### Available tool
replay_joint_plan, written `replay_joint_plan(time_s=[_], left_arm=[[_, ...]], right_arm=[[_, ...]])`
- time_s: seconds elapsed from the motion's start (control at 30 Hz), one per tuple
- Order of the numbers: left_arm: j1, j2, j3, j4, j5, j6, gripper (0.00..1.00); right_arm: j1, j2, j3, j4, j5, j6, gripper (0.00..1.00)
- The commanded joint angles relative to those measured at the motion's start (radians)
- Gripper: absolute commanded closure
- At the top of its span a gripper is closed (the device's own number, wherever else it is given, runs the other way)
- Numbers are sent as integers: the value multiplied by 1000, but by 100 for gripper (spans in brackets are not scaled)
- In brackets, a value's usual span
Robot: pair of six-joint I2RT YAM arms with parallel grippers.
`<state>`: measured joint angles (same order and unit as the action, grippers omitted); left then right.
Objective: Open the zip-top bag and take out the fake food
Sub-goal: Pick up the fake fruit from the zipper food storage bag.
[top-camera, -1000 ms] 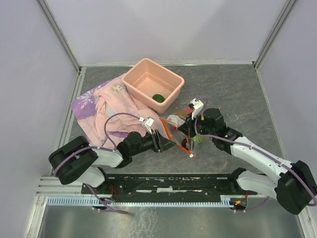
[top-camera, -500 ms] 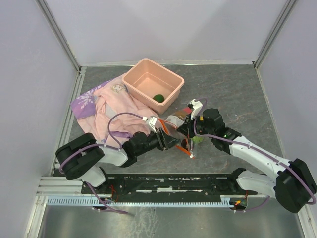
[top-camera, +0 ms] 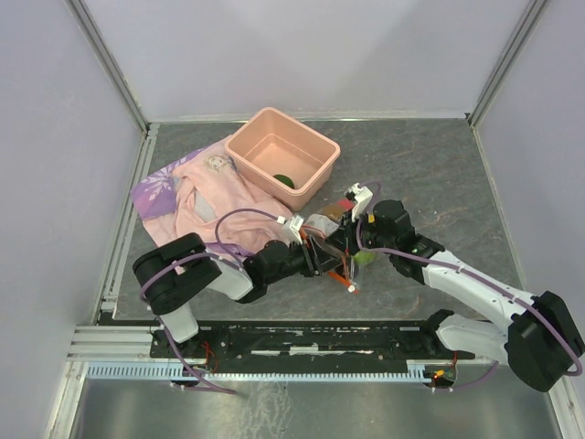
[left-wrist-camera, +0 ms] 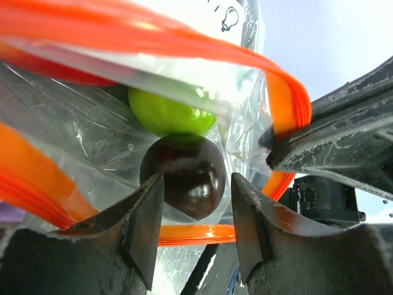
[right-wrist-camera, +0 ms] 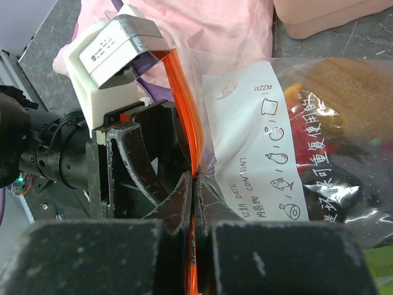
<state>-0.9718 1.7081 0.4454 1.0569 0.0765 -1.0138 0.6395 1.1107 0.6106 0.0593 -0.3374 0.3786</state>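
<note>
Tub [top-camera: 322, 176]: salmon-pink, rectangular with rounded corners, open side up, towards the back of the tabletop.
Cloth [top-camera: 196, 197]: pink, with purple flower-printed patches; crumpled, left of the tub and nearer than it, reaching up against the tub's left corner.
Tabletop [top-camera: 430, 174]: dark grey, mottled like stone, carrying the tub.
Walls [top-camera: 302, 55]: pale and plain, behind the tub and to both sides.
</note>
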Motion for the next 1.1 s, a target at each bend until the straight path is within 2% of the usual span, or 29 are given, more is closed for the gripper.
replay_joint_plan(time_s=[0.0, 0.27, 0.47, 0.5, 0.63, 0.87, 0.97, 1.07], left_arm=[[-14, 30, 53, 8, -41, -45, 44], [-42, 67, 83, -64, -62, -43, 35], [-52, 96, 87, -62, -76, -45, 33], [-53, 99, 86, -60, -75, -45, 33], [-54, 98, 79, -56, -76, -44, 33], [-53, 109, 79, -46, -69, -40, 33], [-50, 115, 84, -43, -66, -38, 33], [-50, 117, 84, -40, -64, -36, 33]], right_arm=[[9, 13, 25, 38, -25, 0, 98], [21, 24, 26, 62, -26, 13, 99], [46, 56, 40, 80, -33, 21, 98], [47, 62, 43, 74, -41, 18, 94], [46, 27, 63, -6, -46, -32, 68], [47, -221, 34, -172, 65, -85, 35], [45, -308, 8, -240, 157, -83, 34], [45, -363, -25, -312, 330, -13, 43]])
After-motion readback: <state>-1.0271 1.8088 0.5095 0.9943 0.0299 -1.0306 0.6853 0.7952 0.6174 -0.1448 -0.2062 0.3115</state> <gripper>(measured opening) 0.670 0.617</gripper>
